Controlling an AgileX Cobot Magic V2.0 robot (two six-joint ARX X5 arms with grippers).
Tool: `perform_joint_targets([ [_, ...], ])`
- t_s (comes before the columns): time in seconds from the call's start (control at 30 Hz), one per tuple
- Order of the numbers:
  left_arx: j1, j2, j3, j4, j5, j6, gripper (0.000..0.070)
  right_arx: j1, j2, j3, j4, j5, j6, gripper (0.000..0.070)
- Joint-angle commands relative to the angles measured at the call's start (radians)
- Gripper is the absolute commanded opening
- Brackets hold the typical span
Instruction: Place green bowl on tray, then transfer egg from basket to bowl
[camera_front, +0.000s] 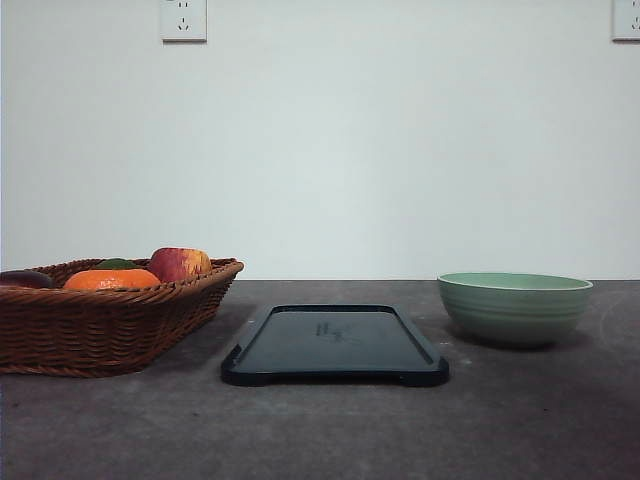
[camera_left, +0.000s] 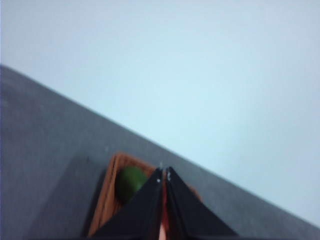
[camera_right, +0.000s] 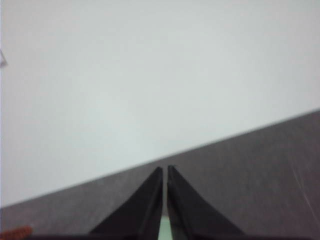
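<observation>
Showing the layout: three items are set in a row on the dark grey table (camera_front: 320, 430) before a white wall (camera_front: 400, 150).
Basket (camera_front: 100, 325): placed at the left of the front view; brown wicker, slanted sides.
Basket contents: an orange fruit (camera_front: 112, 279), a red-yellow apple (camera_front: 180, 264), a green item (camera_front: 117, 264) and a dark item (camera_front: 22, 279) at the frame edge are seen above the rim.
Egg: cannot be made out in the basket from the front view.
Tray (camera_front: 335, 345): laid flat in the middle, between basket and bowl, apart from both; nothing is carried on it.
Green bowl (camera_front: 514, 308): stood upright on the table at the right, off the tray.
Left gripper (camera_left: 164, 176): black fingers are brought together, tips nearly touching, nothing held; basket rim and a green fruit (camera_left: 131, 182) are seen past them.
Right gripper (camera_right: 164, 171): fingers are likewise closed tip to tip, with nothing between them.
Wall fittings: two sockets (camera_front: 184, 19) are mounted high up.
</observation>
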Motion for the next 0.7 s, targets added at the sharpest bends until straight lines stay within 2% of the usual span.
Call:
perform_joint_targets([
  [0.0, 0.000, 0.016, 0.050, 0.015, -0.010, 0.055, 0.0000, -0.001, 0.024, 0.045, -0.008, -0.002, -0.035, 0.0007],
  [0.2, 0.000, 0.140, 0.202, -0.061, -0.044, 0.127, 0.0001, -0.001, 0.166, 0.220, -0.095, -0.003, -0.165, 0.0007],
  [0.4, 0.000, 0.316, 0.372, -0.157, -0.042, 0.139, 0.0001, -0.001, 0.338, 0.381, -0.206, -0.044, -0.258, 0.0007],
  [0.57, 0.000, 0.481, 0.508, -0.235, 0.009, 0.231, 0.0000, -0.001, 0.492, 0.466, -0.228, -0.135, -0.284, 0.0007],
  [0.67, -0.001, 0.572, 0.572, -0.263, 0.063, 0.260, 0.0000, -0.001, 0.582, 0.500, -0.235, -0.188, -0.285, 0.0007],
])
